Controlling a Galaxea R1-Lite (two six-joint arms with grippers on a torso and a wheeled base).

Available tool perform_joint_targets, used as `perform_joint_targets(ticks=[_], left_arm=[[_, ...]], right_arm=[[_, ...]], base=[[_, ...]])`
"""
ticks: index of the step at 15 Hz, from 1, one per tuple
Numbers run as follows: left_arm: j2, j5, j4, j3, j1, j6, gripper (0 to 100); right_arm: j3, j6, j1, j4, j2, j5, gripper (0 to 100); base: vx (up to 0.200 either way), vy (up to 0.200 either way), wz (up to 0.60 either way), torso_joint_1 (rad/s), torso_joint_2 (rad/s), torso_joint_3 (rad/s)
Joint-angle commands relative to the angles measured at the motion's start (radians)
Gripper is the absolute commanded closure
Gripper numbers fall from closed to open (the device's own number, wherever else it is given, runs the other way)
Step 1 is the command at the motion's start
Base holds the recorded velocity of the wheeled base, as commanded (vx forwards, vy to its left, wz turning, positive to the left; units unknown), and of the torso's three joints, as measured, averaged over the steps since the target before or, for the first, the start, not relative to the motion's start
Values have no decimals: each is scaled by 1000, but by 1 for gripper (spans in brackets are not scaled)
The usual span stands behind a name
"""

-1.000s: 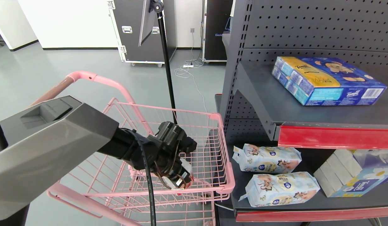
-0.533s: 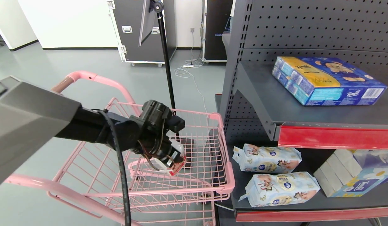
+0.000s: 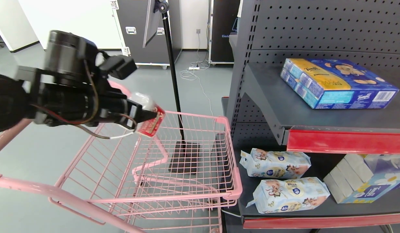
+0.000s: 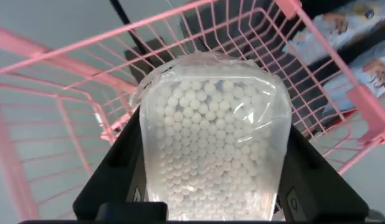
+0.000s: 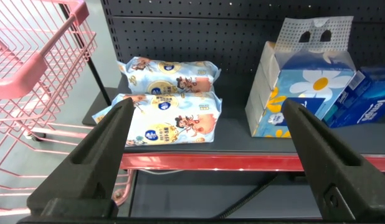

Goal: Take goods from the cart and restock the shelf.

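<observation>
Gripping a clear pouch of white beads [image 4: 211,124], the left pincer [image 3: 145,116] holds it above the pink cart [image 3: 233,191], left of the shelf [image 3: 316,118]. The right pincer [image 5: 208,106] stands open before the shelf's lower tier.

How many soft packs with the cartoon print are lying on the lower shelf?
2. The rear pack lies farther back on the lower shelf; the front pack lies before it, near the edge. Others may be hidden behind the tissue boxes.
</observation>
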Motion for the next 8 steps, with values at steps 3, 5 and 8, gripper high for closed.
perform_joint_targets(ticks=[3,5,8], left_arm=[[-521,-32,29,269,164,-40,100],[-683,-72,32,367,182,-91,100],[-923,-87,50,516,182,-117,100]], right_arm=[[0,1,0,0,1,0,0],[0,1,0,0,1,0,0],[0,1,-1,0,1,0,0]], base=[[0,0,0,0,0,0],[0,0,0,0,0,0],[0,0,0,17,-61,-43]])
